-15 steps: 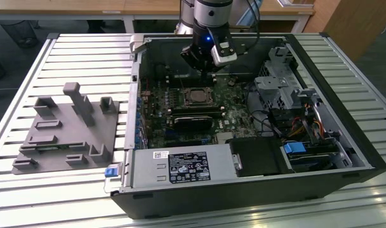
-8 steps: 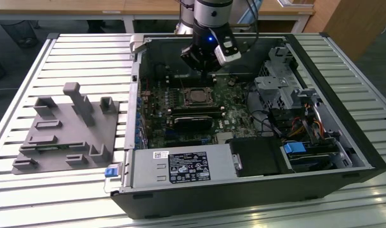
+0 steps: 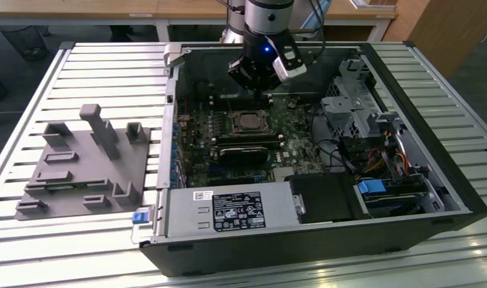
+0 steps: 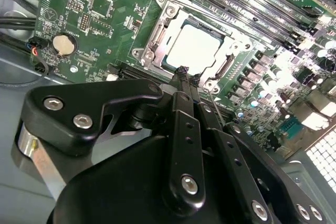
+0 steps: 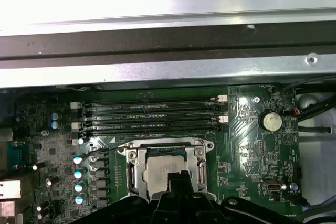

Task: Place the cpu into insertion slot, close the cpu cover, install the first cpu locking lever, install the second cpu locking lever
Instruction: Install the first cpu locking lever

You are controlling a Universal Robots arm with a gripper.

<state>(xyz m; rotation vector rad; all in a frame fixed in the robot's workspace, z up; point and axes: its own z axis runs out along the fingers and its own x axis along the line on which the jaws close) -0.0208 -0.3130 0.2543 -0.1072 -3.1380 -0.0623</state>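
Held the claw (image 4: 188,75) clenched on nothing just over the cpu (image 4: 195,45), seated in the insertion slot (image 4: 140,53) with the cpu cover (image 4: 160,32) down around it, likely pinched slim to work beside that cover.

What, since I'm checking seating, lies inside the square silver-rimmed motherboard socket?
A flat silvery square cpu lies in the insertion slot, framed by the thin metal cpu cover. Anything beneath it is hidden; the black gripper covers one edge.

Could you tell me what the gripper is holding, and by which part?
Nothing, as far as shows: the gripper hangs shut near the cpu, which lies in the insertion slot.
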